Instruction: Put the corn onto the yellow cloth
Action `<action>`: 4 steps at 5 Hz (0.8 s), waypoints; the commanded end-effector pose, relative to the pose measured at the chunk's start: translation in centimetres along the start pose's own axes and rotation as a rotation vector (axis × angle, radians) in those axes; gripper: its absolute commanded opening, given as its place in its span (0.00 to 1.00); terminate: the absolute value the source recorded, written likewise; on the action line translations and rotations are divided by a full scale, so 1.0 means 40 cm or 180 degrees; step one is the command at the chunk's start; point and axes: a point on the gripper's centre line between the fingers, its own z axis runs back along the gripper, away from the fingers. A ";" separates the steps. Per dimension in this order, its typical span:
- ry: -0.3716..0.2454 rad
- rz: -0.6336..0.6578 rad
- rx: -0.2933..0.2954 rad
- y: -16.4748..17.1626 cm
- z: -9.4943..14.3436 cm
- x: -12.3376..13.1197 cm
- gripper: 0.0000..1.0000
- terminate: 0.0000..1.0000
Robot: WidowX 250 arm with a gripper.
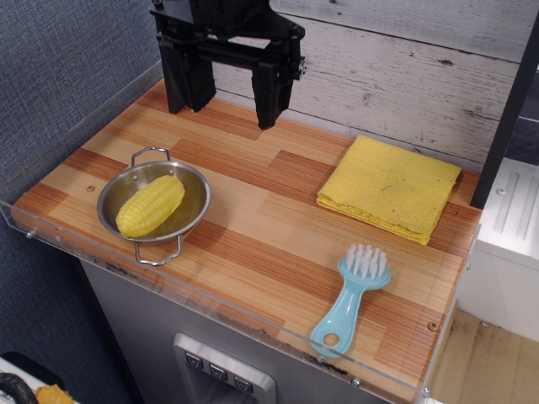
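tool (226, 108): black, 2 broad fingers pointing down, spread wide with a clear gap between them; released, nothing held. it hangs over the far left part of the counter, in front of the back wall.
left finger (187, 84): its tip is over the wood near the far edge; i cannot tell whether it touches.
right finger (269, 97): its tip is a little nearer to the camera than the left one, over a reddish plank.
counter (278, 210): wooden strips in light and reddish brown, with a clear plastic rim along the near and left sides.
steel bowl (198, 198): shallow, round, with 2 wire handles, 1 far and 1 near; it stands on the left part of the counter, nearer than the tool and well apart from it.
corn (150, 205): yellow cob with rows of kernels, lying inside the steel bowl, tilted with 1 end toward the far right and the other toward the near left.
yellow cloth (390, 187): folded square, flat on the far right part of the counter, a few dark specks on top; well apart from the bowl and the corn, nothing lying on it.
blue brush (349, 299): light blue handle with a hole at its near end, white bristles at the far end; it lies near the cloth's near edge, not touching it.
back wall (404, 76): pale weathered planks.
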 end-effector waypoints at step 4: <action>-0.0185 0.0576 -0.0243 0.204 -0.087 -0.058 1.00 0.00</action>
